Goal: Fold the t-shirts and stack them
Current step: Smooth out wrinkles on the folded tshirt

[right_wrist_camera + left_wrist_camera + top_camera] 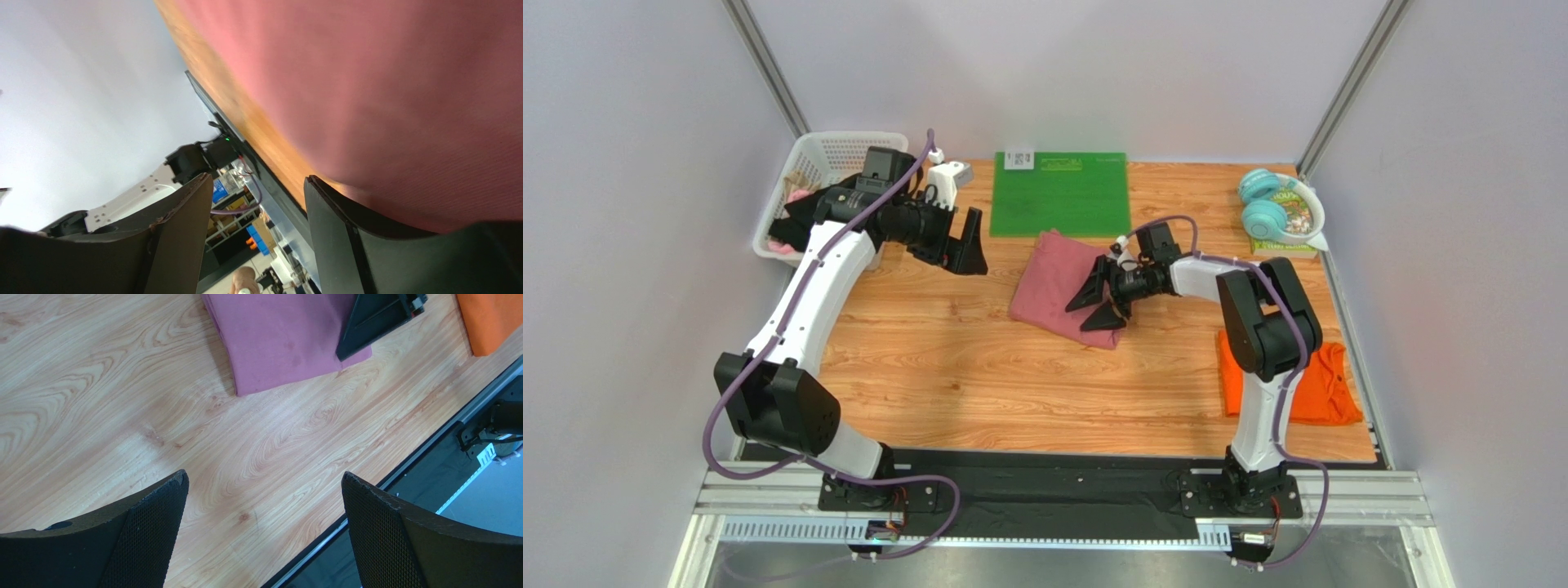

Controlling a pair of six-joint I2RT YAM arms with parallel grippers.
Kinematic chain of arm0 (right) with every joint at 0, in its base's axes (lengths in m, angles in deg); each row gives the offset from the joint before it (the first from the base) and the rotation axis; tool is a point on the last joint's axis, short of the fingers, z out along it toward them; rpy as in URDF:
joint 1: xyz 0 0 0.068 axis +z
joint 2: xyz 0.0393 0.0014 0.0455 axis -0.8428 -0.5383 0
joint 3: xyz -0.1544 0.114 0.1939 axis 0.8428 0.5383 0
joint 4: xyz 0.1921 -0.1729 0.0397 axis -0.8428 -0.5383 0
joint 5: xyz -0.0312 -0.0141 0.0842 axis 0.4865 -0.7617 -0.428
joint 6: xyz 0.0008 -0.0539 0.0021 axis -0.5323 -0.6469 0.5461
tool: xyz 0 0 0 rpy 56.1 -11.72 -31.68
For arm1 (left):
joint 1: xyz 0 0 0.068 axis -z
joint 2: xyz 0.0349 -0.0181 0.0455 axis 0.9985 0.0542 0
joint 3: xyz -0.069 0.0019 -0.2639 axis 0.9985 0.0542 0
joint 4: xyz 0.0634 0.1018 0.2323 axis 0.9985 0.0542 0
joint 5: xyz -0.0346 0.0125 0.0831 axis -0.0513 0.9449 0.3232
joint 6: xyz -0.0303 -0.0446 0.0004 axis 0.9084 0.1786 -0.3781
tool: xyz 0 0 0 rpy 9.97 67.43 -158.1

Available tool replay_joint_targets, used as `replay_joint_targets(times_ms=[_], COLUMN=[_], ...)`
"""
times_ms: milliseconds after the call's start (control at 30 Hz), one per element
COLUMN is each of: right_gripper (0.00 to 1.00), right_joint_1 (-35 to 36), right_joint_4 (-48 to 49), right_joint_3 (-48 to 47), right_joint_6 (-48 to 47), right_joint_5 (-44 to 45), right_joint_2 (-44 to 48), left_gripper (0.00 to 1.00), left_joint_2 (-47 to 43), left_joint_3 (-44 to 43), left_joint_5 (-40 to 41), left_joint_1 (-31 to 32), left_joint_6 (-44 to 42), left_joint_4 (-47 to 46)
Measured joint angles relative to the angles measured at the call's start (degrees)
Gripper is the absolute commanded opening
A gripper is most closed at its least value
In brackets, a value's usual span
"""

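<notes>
Overhead, the dusty rose-pink cloth t-shirt (1044, 288) lies folded mid-table, just beside the flat green rectangular mat (1060, 194). The bright orange cloth t-shirt (1333, 386) lies well apart at the right edge, so I judge stacking is not yet done. My right gripper (1097, 306) sits low at the pink shirt's right edge, forearm reaching left, probably toward the shirt's left side. My left gripper (965, 251) hangs raised near the white plastic basket (824, 184), clear of the work. Left wrist view: jaws wide, only wooden table (184, 416) between. Right wrist view: jaws apart, one finger (368, 245) against pink cloth, nothing clamped.

Wooden table (928, 368) carries pink t-shirt (1051, 288), orange t-shirt (1333, 390), green mat (1060, 194), basket (824, 153), headphones (1264, 203).
</notes>
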Motion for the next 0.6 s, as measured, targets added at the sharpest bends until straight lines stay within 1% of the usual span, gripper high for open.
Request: replay_joint_targets(times_ms=[67,133,267,300,433,600], right_gripper=[0.63,0.63,0.63,0.63,0.63,0.63], right_joint_1=[0.2,0.7,3.3,3.9,7.9,10.7], right_joint_4=[-1.3,-1.6,-0.3,0.3,3.0,2.9], right_joint_3=[-2.3,-6.4,-15.4,-17.8,-21.9,-22.1], right_joint_6=[0.9,1.8,3.3,3.8,5.3,6.1], right_joint_5=[0.3,0.4,0.3,0.3,0.0,0.3], right_joint_2=[1.7,2.9,2.4,1.4,-5.1,-14.7], left_gripper=[1.0,1.0,1.0,1.0,1.0,1.0], left_joint_2=[0.0,0.0,0.1,0.1,0.3,0.5], left_joint_3=[-0.6,-1.2,-1.8,-1.8,-1.8,-1.8], left_joint_5=[0.0,0.0,0.0,0.0,0.0,0.2], left_joint_1=[0.0,0.0,0.0,0.0,0.0,0.0], left_joint_6=[-0.1,-0.2,-0.2,-0.2,-0.2,-0.2], left_joint_4=[0.2,0.4,0.5,0.5,0.6,0.8])
